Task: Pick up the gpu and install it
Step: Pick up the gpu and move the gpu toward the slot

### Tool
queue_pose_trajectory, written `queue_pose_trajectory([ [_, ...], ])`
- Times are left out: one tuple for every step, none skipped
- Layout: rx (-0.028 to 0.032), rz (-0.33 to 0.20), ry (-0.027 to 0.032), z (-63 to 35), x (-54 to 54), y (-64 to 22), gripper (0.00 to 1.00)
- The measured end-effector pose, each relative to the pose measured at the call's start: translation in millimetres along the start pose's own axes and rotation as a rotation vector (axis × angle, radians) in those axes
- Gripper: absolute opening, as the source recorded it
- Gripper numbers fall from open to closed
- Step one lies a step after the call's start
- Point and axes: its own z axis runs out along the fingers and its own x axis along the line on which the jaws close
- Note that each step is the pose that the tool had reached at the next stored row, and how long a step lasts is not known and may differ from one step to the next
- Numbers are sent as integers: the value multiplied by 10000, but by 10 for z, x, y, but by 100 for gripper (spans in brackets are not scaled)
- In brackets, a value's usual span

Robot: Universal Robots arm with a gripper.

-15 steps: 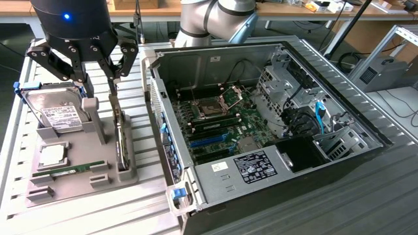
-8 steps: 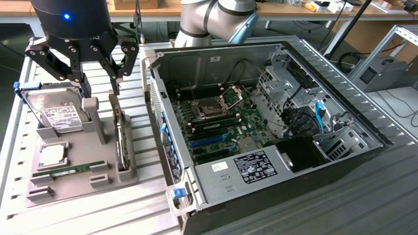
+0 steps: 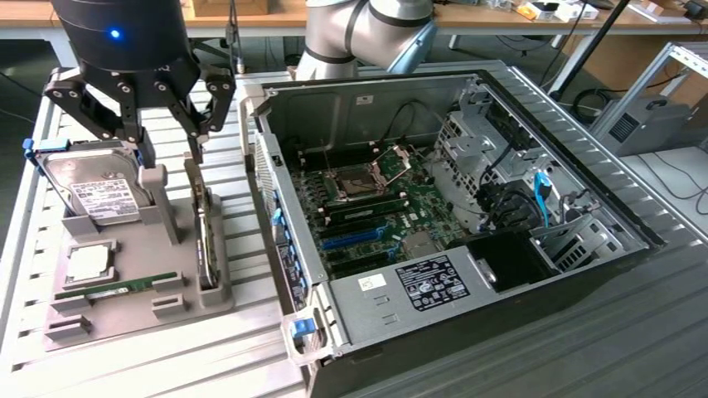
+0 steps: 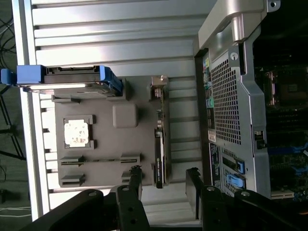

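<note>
The gpu stands on its edge in a slot of the grey holder, on the exterior view's left, beside the open computer case. In the wrist view the gpu appears edge-on as a thin dark card, with its silver bracket at the far end. My gripper hangs above the holder and the card. Its fingers are open. In the wrist view the gripper has one finger on each side of the card's near end, apart from it. Nothing is held.
The grey holder also carries a silver hard drive with blue rails, a processor chip and a slim green memory stick. The case's perforated rear wall stands close beside the gpu. The motherboard lies exposed inside.
</note>
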Motion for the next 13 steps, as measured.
queue_pose_trajectory([
  [-1, 0, 0, 7, 0, 0, 50],
  [-2, 0, -1, 17, 1, -1, 50],
  [-3, 0, 0, 27, 1, -1, 50],
  [-3, 0, 0, 37, 1, -2, 50],
  [-4, 0, 0, 46, 1, -2, 50],
  [-4, 0, 0, 54, 1, -3, 50],
  [-5, 0, 0, 61, 1, -3, 50],
  [-6, 0, 0, 69, 2, -4, 50],
  [-8, 0, 0, 76, 2, -4, 50],
  [-9, 0, 0, 84, 2, -4, 50],
  [-10, 0, 0, 90, 2, -5, 50],
  [-10, 0, 0, 99, 2, -5, 50],
  [-11, 0, 1, 108, 3, -6, 50],
])
